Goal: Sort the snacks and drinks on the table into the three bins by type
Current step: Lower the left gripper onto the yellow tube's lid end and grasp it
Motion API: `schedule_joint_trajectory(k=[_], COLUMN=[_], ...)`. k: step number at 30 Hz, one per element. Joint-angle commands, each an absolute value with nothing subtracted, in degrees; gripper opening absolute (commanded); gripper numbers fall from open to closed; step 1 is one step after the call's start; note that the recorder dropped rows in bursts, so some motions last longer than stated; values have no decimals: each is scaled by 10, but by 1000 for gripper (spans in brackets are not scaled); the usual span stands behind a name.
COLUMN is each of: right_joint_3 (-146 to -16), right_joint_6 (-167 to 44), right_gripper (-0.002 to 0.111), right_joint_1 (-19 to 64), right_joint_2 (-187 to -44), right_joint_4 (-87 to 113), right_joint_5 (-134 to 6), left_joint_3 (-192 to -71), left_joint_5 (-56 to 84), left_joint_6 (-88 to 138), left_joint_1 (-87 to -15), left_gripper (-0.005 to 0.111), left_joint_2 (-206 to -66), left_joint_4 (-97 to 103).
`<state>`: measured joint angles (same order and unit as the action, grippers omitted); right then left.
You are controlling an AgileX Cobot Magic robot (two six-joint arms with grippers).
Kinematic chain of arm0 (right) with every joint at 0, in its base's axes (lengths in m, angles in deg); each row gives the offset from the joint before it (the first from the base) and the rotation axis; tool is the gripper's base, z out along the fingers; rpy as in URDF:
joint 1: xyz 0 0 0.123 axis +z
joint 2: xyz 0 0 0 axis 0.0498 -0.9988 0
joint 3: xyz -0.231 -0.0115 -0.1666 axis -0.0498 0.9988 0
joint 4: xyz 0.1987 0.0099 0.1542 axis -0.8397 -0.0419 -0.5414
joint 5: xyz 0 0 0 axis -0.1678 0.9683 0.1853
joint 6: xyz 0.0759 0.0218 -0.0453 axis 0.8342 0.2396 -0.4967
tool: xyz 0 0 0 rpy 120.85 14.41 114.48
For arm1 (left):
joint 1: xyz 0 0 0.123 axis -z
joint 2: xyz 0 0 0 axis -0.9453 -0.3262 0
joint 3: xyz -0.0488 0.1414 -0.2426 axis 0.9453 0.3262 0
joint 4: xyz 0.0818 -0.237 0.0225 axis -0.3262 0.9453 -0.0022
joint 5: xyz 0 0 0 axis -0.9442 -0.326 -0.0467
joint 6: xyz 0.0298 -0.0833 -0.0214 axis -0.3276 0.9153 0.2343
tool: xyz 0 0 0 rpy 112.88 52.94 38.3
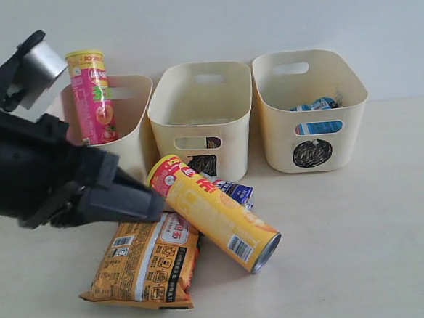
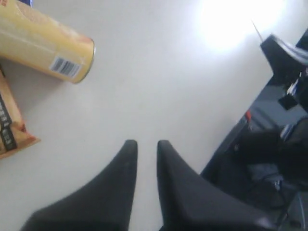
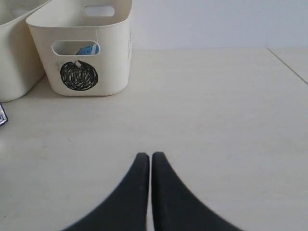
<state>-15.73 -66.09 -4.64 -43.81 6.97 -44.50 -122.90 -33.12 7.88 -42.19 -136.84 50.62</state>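
The orange-yellow chip tube (image 1: pixel 212 211) lies slantwise on the table (image 1: pixel 363 243), its end also in the left wrist view (image 2: pixel 45 48). A flat orange packet (image 1: pixel 145 262) lies beside it. Behind the tube peeks a blue and white carton (image 1: pixel 237 191). The pink tube (image 1: pixel 93 98) stands in the left bin (image 1: pixel 135 146). Something dark shows through the slot of the middle bin (image 1: pixel 201 105). The circle-marked bin (image 1: pixel 310 112) holds a blue-white packet (image 1: pixel 314 105). My left gripper (image 1: pixel 157 205) hovers high over the table, slightly open and empty (image 2: pixel 144 143). My right gripper (image 3: pixel 146 155) is shut over bare table.
The left arm's black body (image 1: pixel 31 171) covers the left bin's front and its mark. Dark robot base parts (image 2: pixel 274 149) lie past the table edge in the left wrist view. The circle bin (image 3: pixel 82 48) stands ahead of the right gripper.
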Motion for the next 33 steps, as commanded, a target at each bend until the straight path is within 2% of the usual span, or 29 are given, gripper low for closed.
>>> schedule_joint_trajectory(k=[1,4,7,9,17,33], right_joint_3=[-158,-158,-158,-158,-158,-158], right_joint_6=[-660,-660,-660,-660,-660,-660], right_gripper=[0,0,0,0,0,0], right_joint_1=[-50,-50,-50,-50,-50,-50], right_joint_2=[-435,-435,-435,-435,-435,-435], right_joint_4=[73,73,73,73,73,73], right_joint_5=[-447,-447,-447,-447,-447,-447], left_joint_3=[-1232,-1232,-1232,-1232,-1250,-1374], left_joint_5=[-235,-190,-133,-96,24,51], left_joint_6=[107,109,109,107,107,107], left_joint_1=[-414,-414,-414,-414,-414,-414], left_gripper=[45,70,84,89,93,93], left_joint_2=[-1412,-1448,-1483,-1509,-1607,-1775], left_joint_4=[568,609,643,660,669,702])
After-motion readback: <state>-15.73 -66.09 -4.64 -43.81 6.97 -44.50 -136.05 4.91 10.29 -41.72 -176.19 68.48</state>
